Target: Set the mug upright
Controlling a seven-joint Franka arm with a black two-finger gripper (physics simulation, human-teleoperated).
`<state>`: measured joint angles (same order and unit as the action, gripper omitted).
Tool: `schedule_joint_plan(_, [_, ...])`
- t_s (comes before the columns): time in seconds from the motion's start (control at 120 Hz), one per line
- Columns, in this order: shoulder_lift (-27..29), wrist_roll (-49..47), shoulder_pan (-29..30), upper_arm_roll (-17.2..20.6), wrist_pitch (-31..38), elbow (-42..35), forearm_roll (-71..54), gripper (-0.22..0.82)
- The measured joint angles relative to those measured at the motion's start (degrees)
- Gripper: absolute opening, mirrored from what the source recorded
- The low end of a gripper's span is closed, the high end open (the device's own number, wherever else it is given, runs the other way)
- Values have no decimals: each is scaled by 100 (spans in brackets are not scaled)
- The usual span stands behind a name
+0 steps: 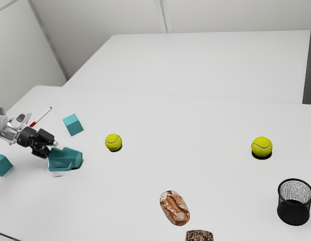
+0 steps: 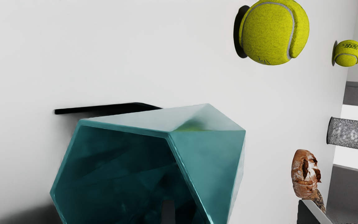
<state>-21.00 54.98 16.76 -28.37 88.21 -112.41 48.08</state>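
The mug (image 1: pixel 65 159) lay on its side on the white table (image 1: pixel 120 201), tipped over and not upright, and its open mouth was turned toward the gripper (image 1: pixel 50 149). The hand stood wide: in the wrist view, 1 finger (image 2: pixel 168 213) was at the inside of the mouth and the other finger (image 2: pixel 306 214) was outside of the mug — a wall of it was between them, but they did not pinch it.

Around there were 2 teal cubes, 1 (image 1: pixel 73 124) beyond the mug and 1 (image 1: pixel 2 164) at the exterior view's left edge. A white marker with red end (image 1: pixel 42 116) lay near the arm. Of the 2 tennis balls, 1 (image 1: pixel 113 142) was near the mug and 1 (image 1: pixel 262 146) was well apart, toward the black mesh basket (image 1: pixel 282 203). The bread loaf (image 1: pixel 175 208) lay near a dark seeded piece (image 1: pixel 199 236).
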Motion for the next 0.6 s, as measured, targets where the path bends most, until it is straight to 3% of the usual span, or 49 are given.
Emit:
schedule_joint_plan(0.1, [4, 117, 13, 5, -34, -7, 83, 7])
schedule_joint_plan(0.217, [8, 232, 5, 7, -77, -18, 177, -6])
schedule_joint_plan(0.433, [109, 397, -31, 4, -132, -38, 230, -14])
schedule_joint_plan(0.6, [662, 427, -283, -7, -99, -252, 154, -16])
